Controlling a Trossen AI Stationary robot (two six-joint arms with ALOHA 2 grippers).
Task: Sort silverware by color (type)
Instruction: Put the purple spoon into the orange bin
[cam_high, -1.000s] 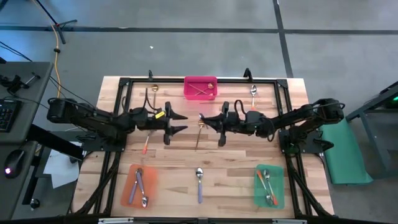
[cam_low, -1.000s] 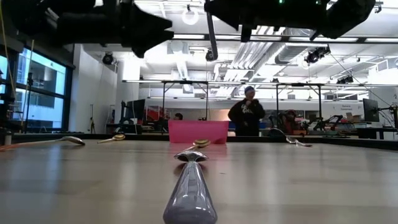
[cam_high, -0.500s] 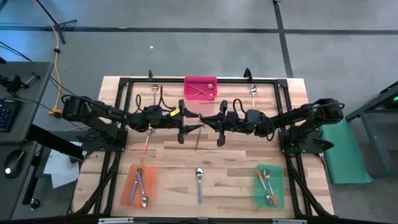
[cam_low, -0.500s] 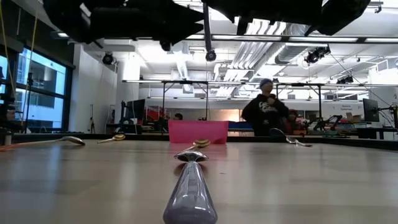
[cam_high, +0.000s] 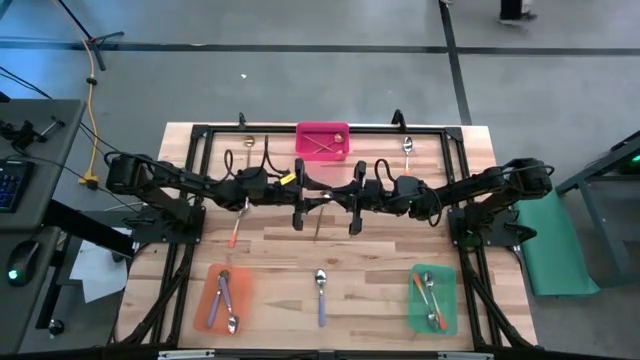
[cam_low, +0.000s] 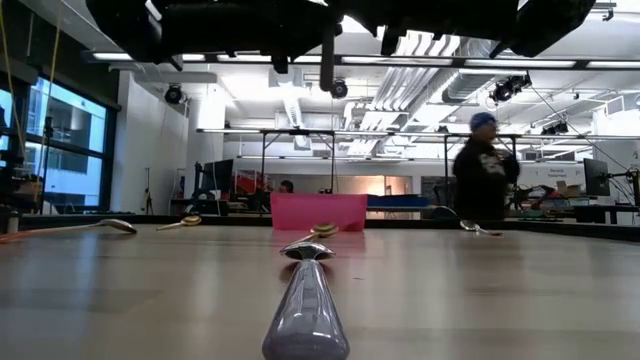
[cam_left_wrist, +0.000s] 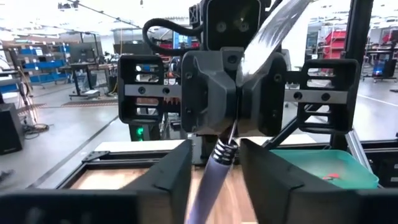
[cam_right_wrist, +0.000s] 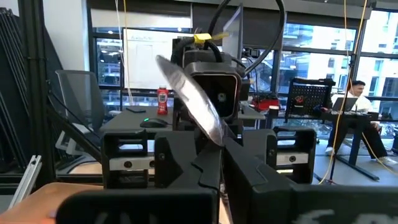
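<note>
My right gripper (cam_high: 331, 202) is shut on a silver-bowled spoon (cam_high: 318, 228) with a purple handle above the middle of the table. Facing it from the table's left, my left gripper (cam_high: 307, 206) is open, a finger on either side of the spoon's handle (cam_left_wrist: 213, 168) without touching it. Loose on the wood lie a purple-handled spoon (cam_high: 320, 294), an orange-handled spoon (cam_high: 235, 233), a gold spoon (cam_high: 249, 143) and a silver-bowled spoon (cam_high: 408, 148). Other spoons lie in the pink tray (cam_high: 305, 150), the orange tray (cam_high: 209, 300) and the green tray (cam_high: 447, 300). My right gripper pinches its purple-handled spoon between its two fingers (cam_left_wrist: 249, 99) just below the bowl (cam_right_wrist: 186, 93), coming level from the table's right. The spoon is lifted clear and slanted, bowl up and handle pointing down toward my left gripper.
The pink tray sits at the far edge, the orange tray near left and the green tray near right. A black frame (cam_high: 200, 160) runs round the tabletop. Bare wood (cam_high: 380, 260) lies between the trays. A person (cam_low: 483, 170) walks in the room behind.
My left gripper has moved toward the table's right, up to my right gripper, until its open fingers stand around the held spoon's handle. My right gripper has kept its place and hold. The person behind has walked across the room.
</note>
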